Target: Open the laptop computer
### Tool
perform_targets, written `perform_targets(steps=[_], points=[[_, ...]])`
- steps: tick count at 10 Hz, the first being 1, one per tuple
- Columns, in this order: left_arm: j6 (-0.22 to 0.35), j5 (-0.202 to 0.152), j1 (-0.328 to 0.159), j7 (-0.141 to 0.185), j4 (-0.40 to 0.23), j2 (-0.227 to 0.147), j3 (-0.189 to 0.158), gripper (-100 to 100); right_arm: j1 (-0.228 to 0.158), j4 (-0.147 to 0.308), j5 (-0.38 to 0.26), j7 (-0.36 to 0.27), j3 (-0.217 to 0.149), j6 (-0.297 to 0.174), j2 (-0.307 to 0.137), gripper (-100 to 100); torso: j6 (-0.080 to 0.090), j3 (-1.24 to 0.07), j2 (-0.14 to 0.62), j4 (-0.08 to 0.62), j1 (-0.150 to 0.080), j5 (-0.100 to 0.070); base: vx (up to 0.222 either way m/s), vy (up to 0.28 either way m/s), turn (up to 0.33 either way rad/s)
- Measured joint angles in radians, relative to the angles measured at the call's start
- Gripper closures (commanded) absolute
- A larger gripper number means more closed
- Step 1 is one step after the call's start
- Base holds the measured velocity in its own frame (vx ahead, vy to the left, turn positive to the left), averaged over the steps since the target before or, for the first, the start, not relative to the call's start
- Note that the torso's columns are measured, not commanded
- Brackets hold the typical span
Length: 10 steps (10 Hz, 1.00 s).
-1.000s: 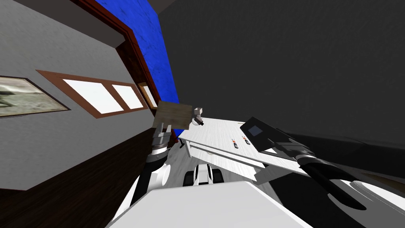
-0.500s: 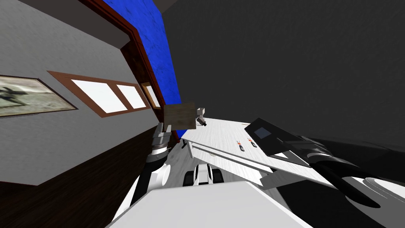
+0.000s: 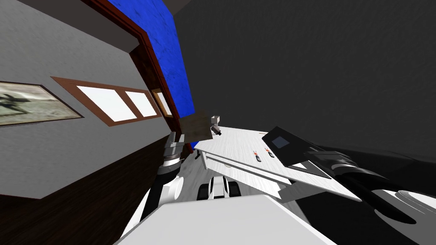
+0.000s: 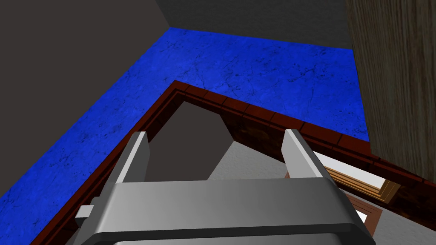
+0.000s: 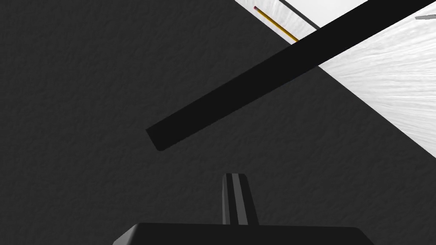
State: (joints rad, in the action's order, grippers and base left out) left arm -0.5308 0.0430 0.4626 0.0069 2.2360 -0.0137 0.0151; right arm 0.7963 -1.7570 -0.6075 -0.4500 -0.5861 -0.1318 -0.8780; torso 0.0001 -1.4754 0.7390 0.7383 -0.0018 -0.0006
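The laptop [image 3: 284,146] is a thin black slab with a grey-blue rectangle on it, lying at the right end of the white desk [image 3: 232,146]. My right gripper [image 3: 320,156] is at its near right edge. In the right wrist view the laptop [image 5: 272,72] appears edge-on as a black bar, a little ahead of the right gripper [image 5: 235,176], whose fingers [image 5: 242,197] are pressed together with nothing between them. My left gripper [image 3: 175,142] hangs left of the desk. Its fingers [image 4: 135,157] stand wide apart and empty in the left wrist view.
Two small dark items with orange tips [image 3: 257,158] lie mid-desk, and a yellow pencil [image 5: 276,24] lies beyond the laptop. A small grey object [image 3: 215,124] and a brown board [image 3: 196,125] sit at the desk's far corner. A dark wall rises behind the desk.
My head view shifted slightly at first, then held. The right arm has settled a little lower at the laptop's edge and its fingers have come together. The left arm is unmoved.
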Motion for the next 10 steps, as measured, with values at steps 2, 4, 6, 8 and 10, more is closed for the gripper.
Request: perform_targets(steps=[2,4,6,8,10], points=[[0.0,0.0,0.0,0.0,0.0,0.0,0.0,0,0.01,0.009,0.042,0.035,0.0,0.01,-0.019,100,0.0,-0.001,-0.001,0.0,0.003,0.001,-0.026,-0.06,-0.003],[0.0,0.0,0.0,0.0,0.0,0.0,0.0,0,0.018,0.021,0.083,0.069,0.001,0.021,-0.038,100,0.0,-0.001,-0.001,0.0,0.003,0.001,-0.026,-0.054,0.0],[0.0,0.0,0.0,0.0,0.0,0.0,0.0,0,0.026,0.031,0.125,0.104,0.003,0.033,-0.057,100,0.0,-0.001,-0.002,0.0,0.0,0.0,-0.014,-0.036,0.001],[0.0,0.0,0.0,0.0,0.0,0.0,0.0,0,0.029,0.022,0.109,0.095,0.01,0.026,-0.061,-100,0.0,-0.001,-0.002,0.0,0.0,0.0,-0.026,-0.05,0.056],[0.0,0.0,0.0,0.0,0.0,0.0,0.0,0,0.035,0.001,0.073,0.065,0.023,0.006,-0.065,-100,0.001,0.0,0.0,0.0,0.0,0.0,-0.028,-0.05,0.022]])
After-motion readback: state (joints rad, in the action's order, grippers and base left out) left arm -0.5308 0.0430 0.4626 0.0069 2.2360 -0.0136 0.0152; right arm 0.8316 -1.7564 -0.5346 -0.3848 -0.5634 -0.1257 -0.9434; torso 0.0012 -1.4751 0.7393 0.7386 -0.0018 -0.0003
